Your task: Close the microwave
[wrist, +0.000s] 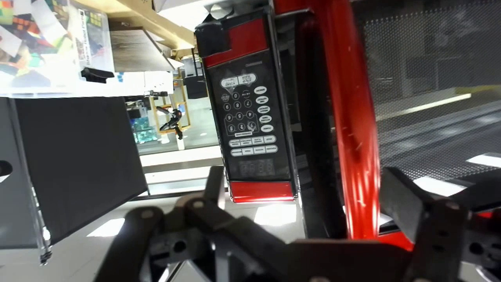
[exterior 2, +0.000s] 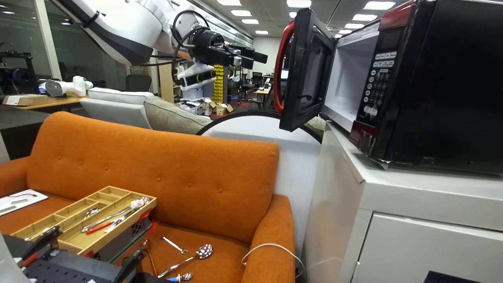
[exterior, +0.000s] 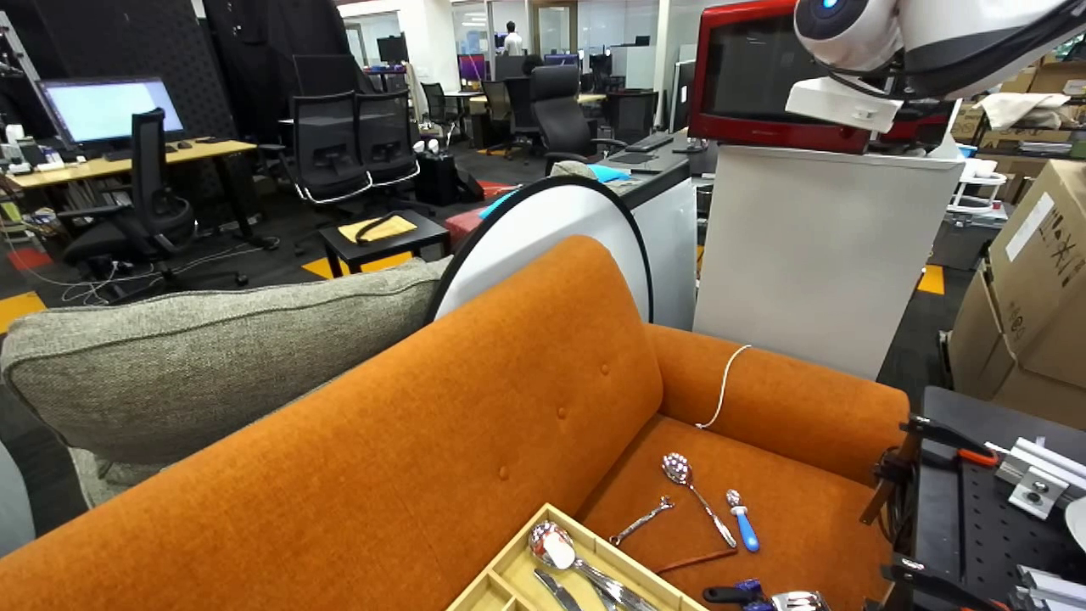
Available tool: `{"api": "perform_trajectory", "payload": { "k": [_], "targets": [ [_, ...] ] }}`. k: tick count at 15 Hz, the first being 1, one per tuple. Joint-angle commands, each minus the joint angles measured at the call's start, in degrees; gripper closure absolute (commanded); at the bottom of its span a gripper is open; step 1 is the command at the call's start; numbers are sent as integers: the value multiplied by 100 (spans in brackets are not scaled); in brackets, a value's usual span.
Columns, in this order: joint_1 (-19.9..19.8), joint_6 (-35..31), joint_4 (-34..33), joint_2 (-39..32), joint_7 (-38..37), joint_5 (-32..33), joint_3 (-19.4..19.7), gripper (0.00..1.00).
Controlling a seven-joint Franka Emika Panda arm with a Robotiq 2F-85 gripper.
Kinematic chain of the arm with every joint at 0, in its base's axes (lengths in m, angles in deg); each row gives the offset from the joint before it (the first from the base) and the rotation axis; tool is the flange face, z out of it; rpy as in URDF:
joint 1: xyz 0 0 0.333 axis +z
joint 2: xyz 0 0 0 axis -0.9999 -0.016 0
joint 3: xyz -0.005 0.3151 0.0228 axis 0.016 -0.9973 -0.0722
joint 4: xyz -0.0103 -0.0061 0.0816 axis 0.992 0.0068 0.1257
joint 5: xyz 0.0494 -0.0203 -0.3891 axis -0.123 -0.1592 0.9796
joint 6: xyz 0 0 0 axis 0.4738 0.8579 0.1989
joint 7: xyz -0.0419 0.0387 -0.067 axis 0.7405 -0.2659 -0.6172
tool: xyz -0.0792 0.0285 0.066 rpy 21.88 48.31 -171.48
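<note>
While the microwave door stands open | gripper spread wide | wooden tray holds cutlery

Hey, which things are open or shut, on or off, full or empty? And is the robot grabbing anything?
Microwave door, open
Robot gripper, open, holding nothing
Microwave display, faint digits; can't tell if lit
White cabinet, front looks shut
Computer screen, on
Ceiling lights, on
Wooden tray, has cutlery in it

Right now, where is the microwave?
In both exterior views, the microwave is at the right, on the white cabinet; its door stands open.
</note>
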Motion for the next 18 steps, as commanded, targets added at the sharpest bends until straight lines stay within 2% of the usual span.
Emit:
{"api": "perform_trajectory", "payload": {
  "k": [1, 6, 15, 16, 18],
  "targets": [
    [384, 681, -498, -666, -521, 90, 292, 0],
    [535, 790, -973, -1215, -673, 63, 568, 0],
    [528, 284, -1213, -1514, -427, 469, 812, 0],
    [516, 210, -1220, -1537, -428, 560, 841, 15],
    [497, 90, -1229, -1570, -431, 676, 899, 34]
  ]
}}
